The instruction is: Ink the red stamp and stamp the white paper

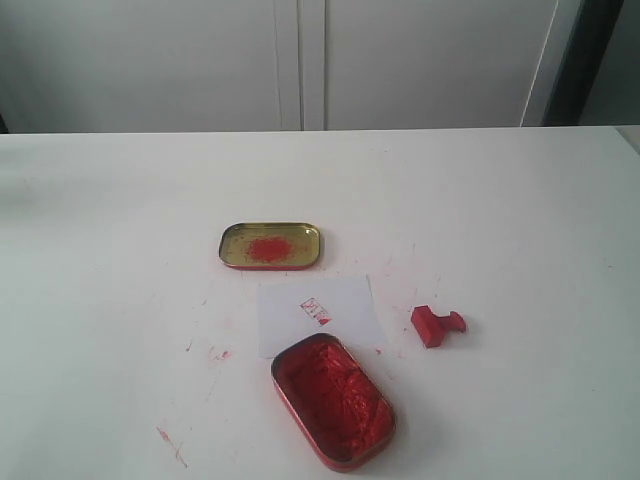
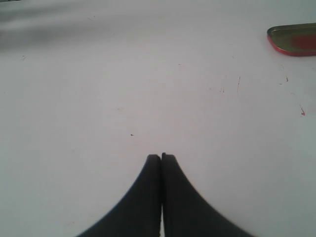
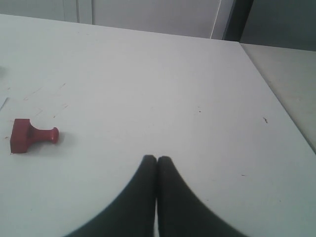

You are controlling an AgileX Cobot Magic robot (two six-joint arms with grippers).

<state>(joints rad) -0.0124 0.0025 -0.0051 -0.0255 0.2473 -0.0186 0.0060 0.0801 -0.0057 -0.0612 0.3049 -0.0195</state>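
So the small bright red plastic stamp (image 1: 437, 326) is lying tipped over on its side on the white table (image 1: 120, 300), just right of the white sheet of paper (image 1: 350, 310) and not touching it. In the exterior view its long axis runs roughly left-right. The blocky end sits toward the paper and the narrow knob handle points away to the right, angled a tiny bit toward the back. The right wrist view shows the same stamp (image 3: 32, 135) lying flat on the table, well apart from the right gripper (image 3: 157, 158).

Both grippers are clenched with nothing between the fingertips. The left gripper (image 2: 161, 157) is over bare table.

The paper has a small red print (image 1: 315, 311) on it. The rounded rectangular red-filled ink tin (image 1: 345, 463) overlaps its near edge. The shallow gold tin lid (image 1: 238, 245) with a red smear sits just behind the paper.
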